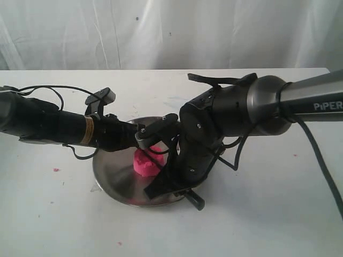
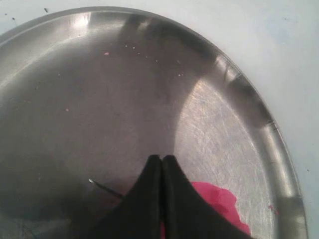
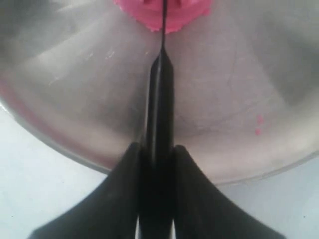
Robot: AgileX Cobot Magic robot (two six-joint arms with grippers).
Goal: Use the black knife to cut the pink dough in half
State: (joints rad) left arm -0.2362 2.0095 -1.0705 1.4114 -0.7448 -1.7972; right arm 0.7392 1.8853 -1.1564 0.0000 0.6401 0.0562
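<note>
On the white table (image 1: 257, 214) sits a round steel plate (image 1: 110, 174). Over its near rim hangs the right gripper (image 3: 158, 149), its two fingers clamped on the handle of the black knife (image 3: 160, 89), one on each side. The blade points from the handle toward the middle of the plate, thin edge down, and its front part is sunk into the pink dough (image 1: 144, 165), which lies on the plate near its centre. Just beyond the dough, the left gripper (image 2: 162, 160) extends from the left, fingertips pressed together with nothing seen between them. The dough lies right beside them, though contact is unclear. Farther left, a pink crumb (image 1: 56, 169) dots the table. A white curtain (image 1: 161, 32) hangs behind.
</note>
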